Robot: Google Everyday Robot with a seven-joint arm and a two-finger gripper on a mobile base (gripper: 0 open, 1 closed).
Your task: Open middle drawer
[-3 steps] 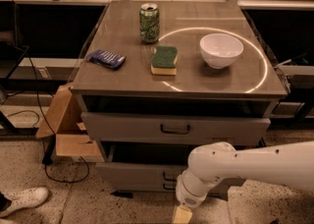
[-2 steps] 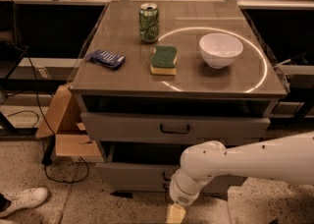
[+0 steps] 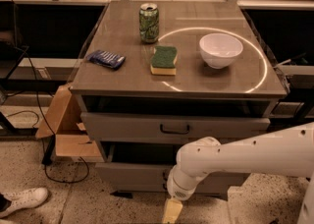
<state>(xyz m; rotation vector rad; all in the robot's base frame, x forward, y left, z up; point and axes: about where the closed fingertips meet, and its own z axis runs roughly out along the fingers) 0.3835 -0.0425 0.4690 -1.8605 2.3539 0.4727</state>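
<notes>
The middle drawer (image 3: 147, 127) is a grey flat front with a small dark loop handle (image 3: 175, 129), under the cabinet's top drawer, and stands open. My gripper (image 3: 171, 211) hangs low at the bottom edge of the view, in front of the middle drawer. My white arm (image 3: 235, 156) reaches in from the right and hides part of the middle drawer's front. The gripper holds nothing that I can see.
On the cabinet top (image 3: 122, 78) stand a green can (image 3: 149, 22), a green-and-yellow sponge (image 3: 164, 60), a white bowl (image 3: 221, 49) and a blue packet (image 3: 105, 59). A cardboard box (image 3: 66, 129) leans at the cabinet's left. A white shoe (image 3: 22, 201) is on the floor.
My arm and gripper have shifted slightly to the left along the middle drawer's front. The drawers and the things on top have not moved.
</notes>
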